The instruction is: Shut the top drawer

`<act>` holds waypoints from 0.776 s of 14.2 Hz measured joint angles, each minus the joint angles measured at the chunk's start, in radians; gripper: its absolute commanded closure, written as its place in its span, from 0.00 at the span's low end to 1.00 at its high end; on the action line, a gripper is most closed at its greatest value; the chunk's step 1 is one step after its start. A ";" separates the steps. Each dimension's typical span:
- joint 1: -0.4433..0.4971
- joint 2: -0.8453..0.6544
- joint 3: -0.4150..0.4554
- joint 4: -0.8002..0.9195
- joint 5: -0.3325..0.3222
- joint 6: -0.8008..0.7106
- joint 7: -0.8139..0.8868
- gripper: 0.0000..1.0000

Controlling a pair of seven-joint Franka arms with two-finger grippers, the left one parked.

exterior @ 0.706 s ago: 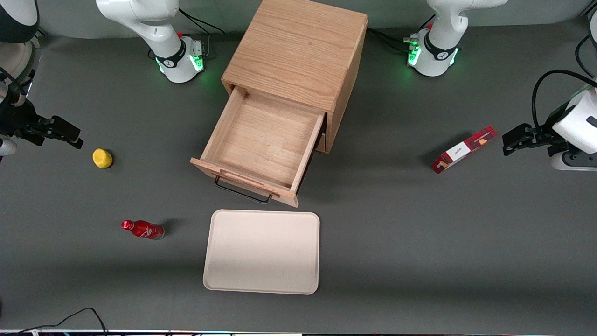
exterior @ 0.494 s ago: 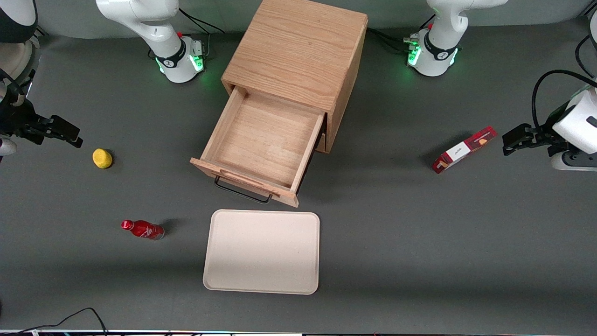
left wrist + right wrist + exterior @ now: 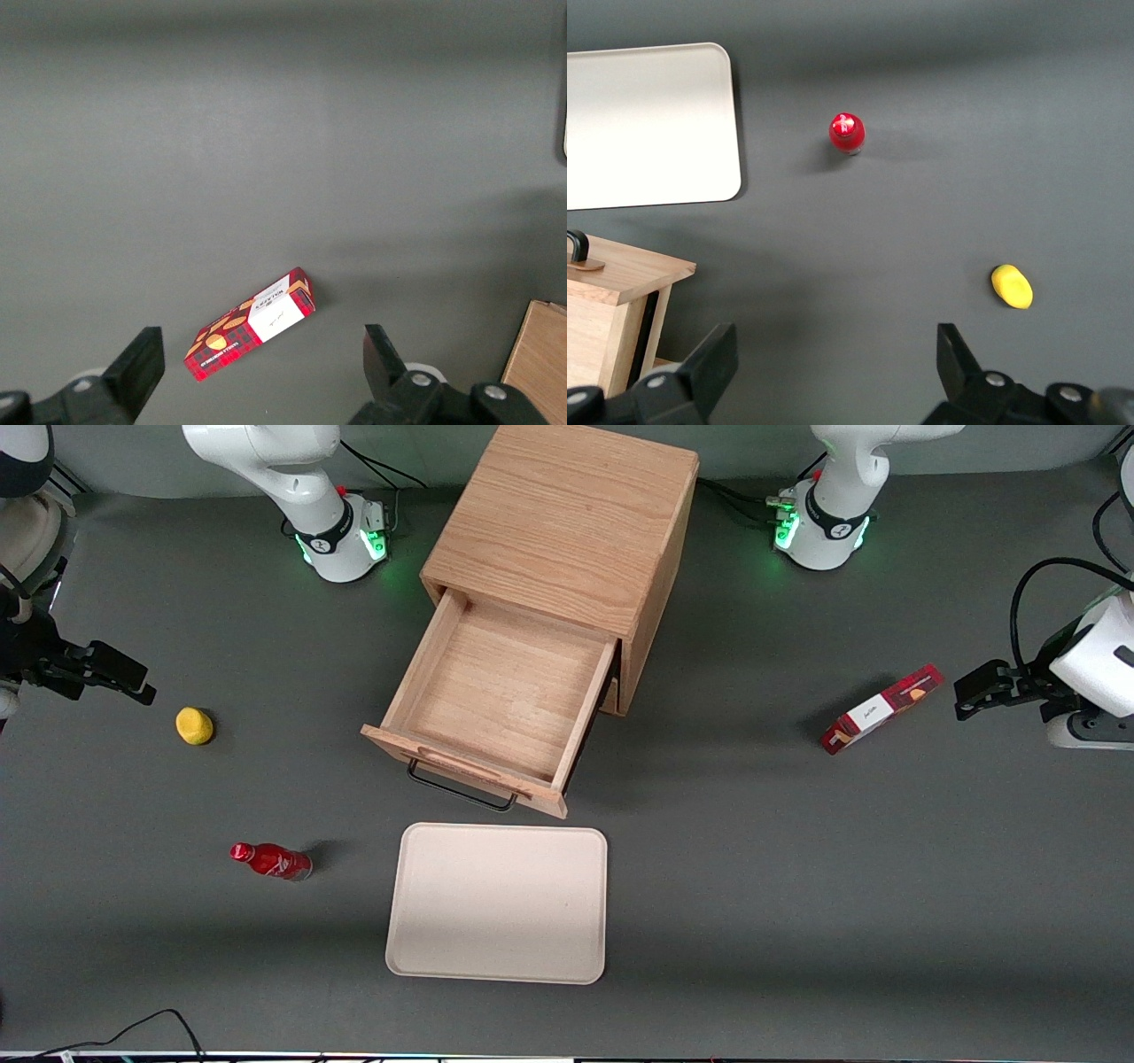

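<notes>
Your top drawer [image 3: 500, 695] stands pulled well out of the oak cabinet [image 3: 563, 522] in the middle of the table, its bare wooden floor open to the front view and nothing lying in it. Its thin black wire handle [image 3: 461, 790] hangs under the drawer's front panel, on the edge nearest the front camera. From the right wrist view you catch only a corner of that front panel [image 3: 620, 270] with one end of the handle.

Just in front of the drawer, nearer the front camera and not touching it, lies a pale beige tray [image 3: 498, 903], flat on the grey table [image 3: 753, 868].

Toward the working arm's end of the table you have a red bottle [image 3: 270, 861] — standing upright — and, farther from the camera than the bottle, a small yellow object [image 3: 194, 725]. Both show in the right wrist view too, the bottle [image 3: 847, 133] seen cap-on and the yellow object [image 3: 1012, 286] well apart from it.

Your gripper [image 3: 115, 675] hovers at the working arm's end of the table, near the yellow object and well apart from the drawer. Its fingers [image 3: 713, 363] are spread wide with nothing between them.

Toward the parked arm's end, a red box [image 3: 881, 708] lies alone on the table — the left wrist view shows it [image 3: 251, 323] too.
</notes>
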 measured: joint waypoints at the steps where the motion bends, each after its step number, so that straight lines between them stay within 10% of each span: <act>1: 0.000 0.002 0.000 0.001 0.002 0.000 0.000 0.00; 11: 0.004 0.047 0.034 0.077 0.054 -0.016 -0.096 0.00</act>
